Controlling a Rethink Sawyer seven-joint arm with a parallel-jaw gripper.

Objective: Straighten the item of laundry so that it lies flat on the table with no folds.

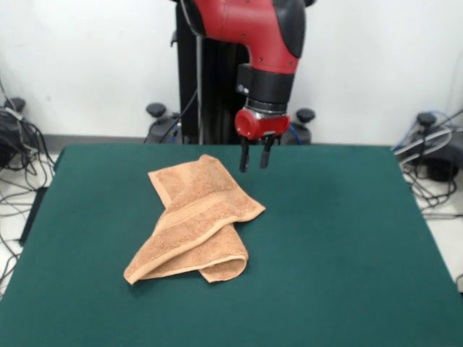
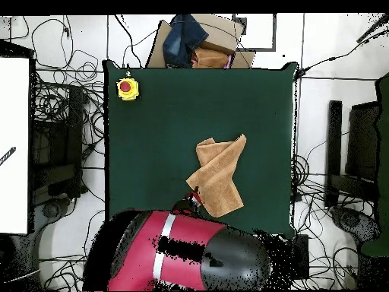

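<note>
- 1 item of laundry (image 1: 194, 220), a light orange-tan terry towel, lies bunched left of the middle of the table (image 1: 347, 246) in the front view; the overhead view shows it nearer the robot's side, right of centre.
- It is folded over on itself: a long flap crosses on a slant, a paler flat woven band runs along that flap, and a rounded doubled corner pokes out at the near edge.
- The nap looks thick and looped, so I judge it soft and limp, likely to drag and not slide when pulled.
- The table cloth is plain dark green and matt, felt-like, and far bigger than the towel.
- The gripper (image 1: 255, 156) hangs just above the towel's far corner, apart from it; its 2 dark fingers (image 1: 244, 155) stand a little apart with nothing between them.
- Step in hand, as I judge it: the approach to a first pinch, with no unfolding done.
- The next move calls for going down on 1 layer at an outer corner and drawing it outward, away from the heap.
- A yellow box with a red button (image 2: 128, 88) sits at a far corner in the overhead view.
</note>
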